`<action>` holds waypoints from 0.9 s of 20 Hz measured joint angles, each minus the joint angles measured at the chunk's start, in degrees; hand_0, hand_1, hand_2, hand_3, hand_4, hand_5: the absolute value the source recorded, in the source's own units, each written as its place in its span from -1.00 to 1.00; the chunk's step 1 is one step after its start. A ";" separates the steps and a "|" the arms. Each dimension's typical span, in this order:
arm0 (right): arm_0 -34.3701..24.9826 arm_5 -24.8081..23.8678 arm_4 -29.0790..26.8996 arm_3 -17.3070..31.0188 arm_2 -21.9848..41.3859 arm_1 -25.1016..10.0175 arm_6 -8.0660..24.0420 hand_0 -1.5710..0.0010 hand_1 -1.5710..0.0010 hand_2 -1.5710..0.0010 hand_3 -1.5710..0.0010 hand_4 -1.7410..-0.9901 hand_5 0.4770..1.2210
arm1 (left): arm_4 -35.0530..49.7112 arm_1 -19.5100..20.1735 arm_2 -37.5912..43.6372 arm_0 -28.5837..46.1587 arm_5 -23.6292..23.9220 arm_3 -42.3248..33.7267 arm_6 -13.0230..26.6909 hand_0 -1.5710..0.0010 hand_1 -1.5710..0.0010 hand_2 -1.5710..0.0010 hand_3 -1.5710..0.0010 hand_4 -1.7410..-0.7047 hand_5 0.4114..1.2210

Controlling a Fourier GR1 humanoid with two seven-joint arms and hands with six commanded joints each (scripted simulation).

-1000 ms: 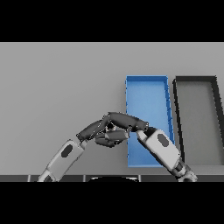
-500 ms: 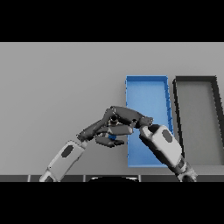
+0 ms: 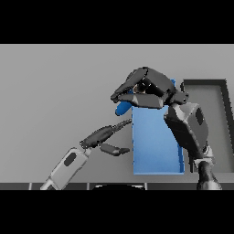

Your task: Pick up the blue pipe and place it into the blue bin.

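Pipe up in the air, folks: the blue pipe (image 3: 122, 108) is carried in the right hand (image 3: 145, 91), only its lower end peeking out under the curled fingers, hanging down and slightly to the left while the rest is hidden inside the grasp, so its long axis seems to run steeply rather than flat, though the covered part can't be read for sure. That right hand is clamped round the pipe, fingers folded over the top and thumb tucked beneath, and it sits just at the left wall of the blue bin (image 3: 157, 155), near the bin's far end. Here's the relation that matters: the visible end of the pipe lies a touch outside the bin's left edge, over grey table (image 3: 55, 91), while the bin's open floor stretches to the right and toward the robot. By my reckoning the carry needs a short shift to the right before any release, or that dangling end could catch the wall or drop outside. The left hand (image 3: 106, 136) rests low beside the bin's near left side, fingers straight and relaxed, holding nothing and well below the carrying hand. Beyond the blue bin, touching or just beside its right side, stands the dark bin (image 3: 223, 109), not the target
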 measured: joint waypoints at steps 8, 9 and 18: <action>-1.99 -3.52 9.98 18.87 -6.08 -6.88 -0.41 -1.00 -1.00 -1.00 -1.00 -0.99 0.74 | 1.33 0.66 0.66 1.22 -0.51 -0.82 -0.14 1.00 1.00 1.00 1.00 0.61 -0.81; -0.29 -3.37 10.12 19.73 -6.46 -7.21 0.26 -1.00 -1.00 -1.00 -1.00 -1.00 0.73 | 1.22 0.57 0.77 1.29 -0.28 -0.52 -0.04 1.00 1.00 1.00 1.00 0.62 -0.81; 18.25 -10.04 14.52 17.95 -3.05 -5.84 7.80 -1.00 -1.00 -1.00 -1.00 -1.00 0.73 | 1.50 0.93 1.22 1.01 -0.47 -0.33 0.15 1.00 1.00 1.00 1.00 0.66 -0.87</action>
